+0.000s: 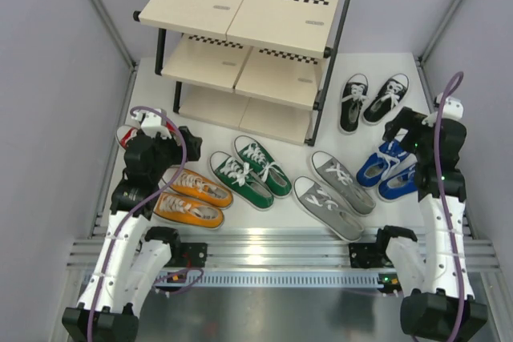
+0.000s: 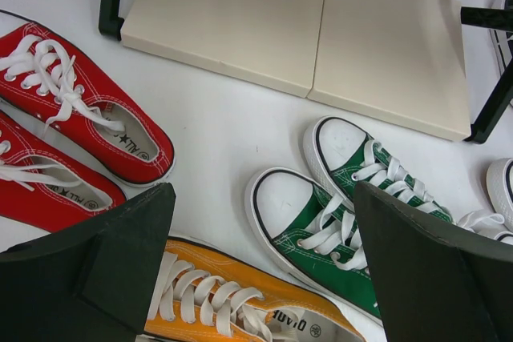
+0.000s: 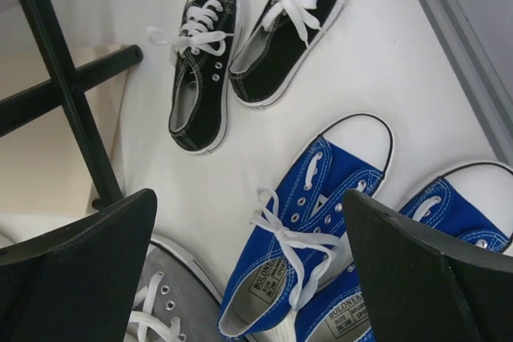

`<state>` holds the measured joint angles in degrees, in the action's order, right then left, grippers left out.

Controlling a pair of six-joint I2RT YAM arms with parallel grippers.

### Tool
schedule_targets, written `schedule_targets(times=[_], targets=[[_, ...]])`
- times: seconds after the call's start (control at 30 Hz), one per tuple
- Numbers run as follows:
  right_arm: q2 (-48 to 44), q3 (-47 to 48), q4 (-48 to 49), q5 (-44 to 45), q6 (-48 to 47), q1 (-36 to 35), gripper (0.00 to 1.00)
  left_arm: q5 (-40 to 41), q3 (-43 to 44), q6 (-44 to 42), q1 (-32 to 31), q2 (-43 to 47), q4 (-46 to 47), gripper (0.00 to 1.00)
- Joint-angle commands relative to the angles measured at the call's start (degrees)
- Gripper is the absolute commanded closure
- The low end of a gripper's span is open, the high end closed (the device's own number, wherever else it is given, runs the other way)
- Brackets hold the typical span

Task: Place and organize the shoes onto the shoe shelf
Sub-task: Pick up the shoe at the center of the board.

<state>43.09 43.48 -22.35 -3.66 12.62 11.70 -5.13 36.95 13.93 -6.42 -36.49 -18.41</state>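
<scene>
I see white matte tabletop (image 1: pixel 268 218) as the base surface. Plain grey wall panels stand left (image 1: pixel 48 78) and right (image 1: pixel 489 54), with grey back panel (image 1: pixel 385 2) behind. Slim silver metal corner posts (image 1: pixel 100 14) slant at both back corners. Silver grooved aluminium rails (image 1: pixel 272 247) cross near edge of tabletop, reflective brushed metal sheet (image 1: pixel 272 310) below them. In right wrist view I see grey frame strip (image 3: pixel 461 46) bordering tabletop.

Bare table strip (image 1: pixel 218 138) between green pair (image 1: pixel 239 180) and shelf (image 1: pixel 216 14); black pair (image 1: pixel 353 106) alongside.
</scene>
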Motion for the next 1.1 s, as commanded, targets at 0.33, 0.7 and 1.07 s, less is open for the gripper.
schedule_targets(times=[0.33, 0.7, 1.07], targets=[[-1.34, 4.50, -8.31, -39.66, -36.06, -0.19, 0.01, 3.01, 1.54, 0.39, -0.09, -0.95, 1.99, 0.02], [-2.39, -0.77, -12.01, -45.21, -45.32, -0.19, 0.01, 16.19, 5.41, 10.66, 0.00, -12.54, -3.55, 0.19], [-3.80, -0.51, -14.13, -45.03, -46.99, -0.19, 0.00, 17.55, 6.30, 28.60, 4.65, -22.03, 3.90, 0.45]])
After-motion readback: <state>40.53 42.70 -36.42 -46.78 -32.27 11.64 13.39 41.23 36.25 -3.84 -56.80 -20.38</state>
